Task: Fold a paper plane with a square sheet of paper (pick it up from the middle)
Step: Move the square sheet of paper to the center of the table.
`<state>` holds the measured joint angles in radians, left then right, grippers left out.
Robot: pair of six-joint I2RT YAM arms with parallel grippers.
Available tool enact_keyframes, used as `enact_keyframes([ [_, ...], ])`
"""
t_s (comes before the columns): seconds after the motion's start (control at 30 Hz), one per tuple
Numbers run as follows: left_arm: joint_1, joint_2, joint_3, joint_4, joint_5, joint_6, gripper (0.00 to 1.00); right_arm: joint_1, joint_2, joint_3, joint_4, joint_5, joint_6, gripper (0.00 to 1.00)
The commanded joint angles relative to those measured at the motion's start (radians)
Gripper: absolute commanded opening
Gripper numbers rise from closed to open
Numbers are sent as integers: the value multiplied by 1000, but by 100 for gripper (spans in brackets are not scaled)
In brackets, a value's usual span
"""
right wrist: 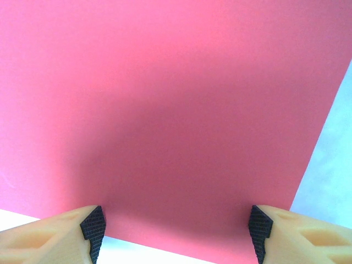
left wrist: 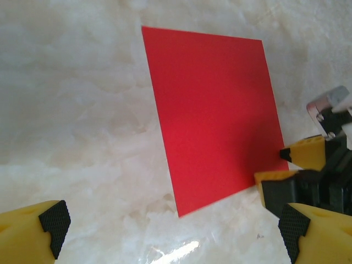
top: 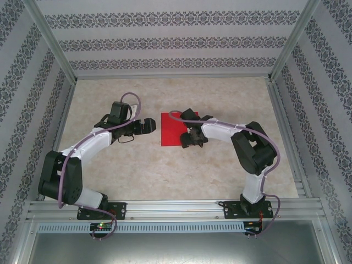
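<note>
Paper first: the square sheet of paper [top: 170, 129] lies flat and unfolded on the pale marbled table [top: 165, 181], near its middle, between the two arms. In the left wrist view the sheet [left wrist: 214, 110] is a plain red square with crisp corners and no crease.

At the sheet's right edge stands the right gripper [top: 193, 138], its jaws spread wide. In its own wrist view the sheet [right wrist: 176, 110] fills most of the picture, and the gripper [right wrist: 176, 226] straddles the near edge, one black ribbed pad [right wrist: 93, 226] at each side with red paper running between them. The left wrist view catches the same gripper [left wrist: 273, 166] with its yellow fingertips right at the sheet's border. I cannot tell whether those tips press on the paper or sit just above it. Nothing is pinched between them and the sheet is not lifted.

Just off the sheet's left edge is the left gripper [top: 147, 126], clear of the paper. Its jaws [left wrist: 175, 228] are fully apart, with bare table [left wrist: 71, 110] beneath them, and they hold nothing.
</note>
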<state>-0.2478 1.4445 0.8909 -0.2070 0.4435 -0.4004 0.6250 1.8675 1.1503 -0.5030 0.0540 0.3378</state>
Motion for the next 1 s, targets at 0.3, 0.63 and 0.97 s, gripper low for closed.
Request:
enact_keyframes([
  [0.3, -7, -135, -49, -203, -107, 18, 100, 101, -193, -57, -82, -10, 253, 75],
  [0.63, 2, -176, -78, -218, -132, -3, 100, 111, -49, 97, -55, 113, 485, 87],
  [0.97, 6, -177, -84, -206, -114, 1, 100, 76, 148, 295, -111, 164, 471, 89],
])
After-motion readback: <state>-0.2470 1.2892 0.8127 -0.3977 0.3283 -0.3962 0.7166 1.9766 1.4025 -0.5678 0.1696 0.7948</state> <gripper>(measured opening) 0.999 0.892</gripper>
